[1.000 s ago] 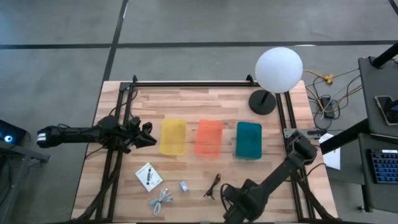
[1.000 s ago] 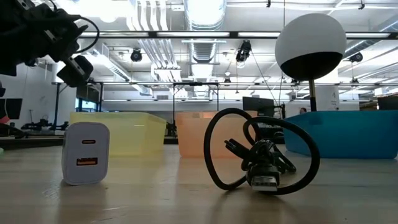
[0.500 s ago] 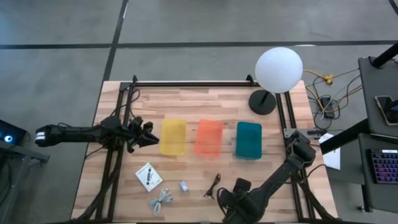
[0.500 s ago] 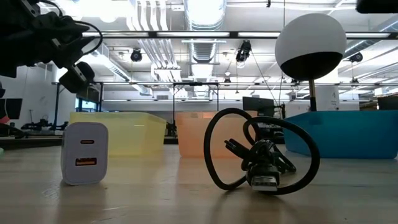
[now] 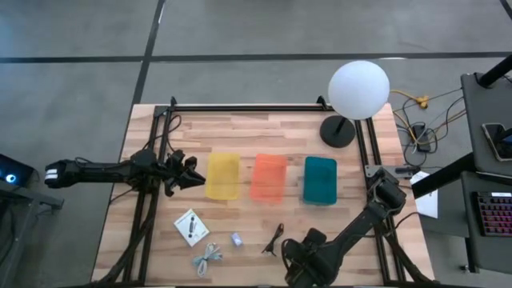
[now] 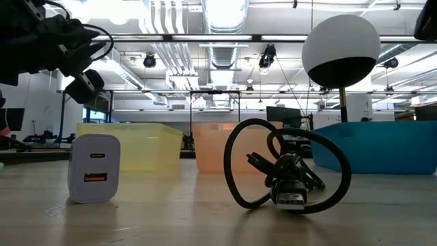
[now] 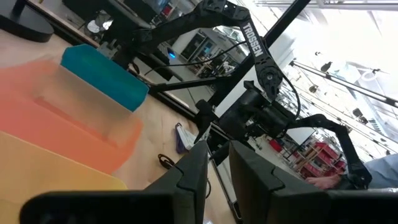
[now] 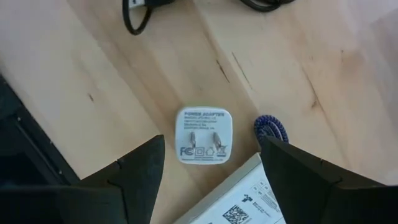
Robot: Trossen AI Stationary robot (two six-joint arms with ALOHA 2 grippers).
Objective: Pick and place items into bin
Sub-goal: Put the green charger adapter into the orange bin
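While the left gripper (image 5: 186, 172) hangs beside the yellow bin (image 5: 222, 176), fingers nearly closed on nothing, the right gripper (image 8: 211, 142) has edged a little to the left over the last second. Its jaws are spread wide and empty, framing the white power adapter (image 8: 204, 135) directly below. No item has shifted: the adapter, the black cable (image 5: 274, 238), the white card (image 5: 191, 226) and the pale coiled cable (image 5: 207, 258) lie in the open near the front of the table, well apart from the yellow, orange (image 5: 268, 178) and teal (image 5: 320, 180) bins. Judged from this, the right arm is lining up a first pick, probably the adapter.

Legible writing: "POWER ADAPTER" and an FC mark on the adapter's pronged face; "TROSSEN" along the right arm (image 7: 258, 46). The card's print is too small to read.
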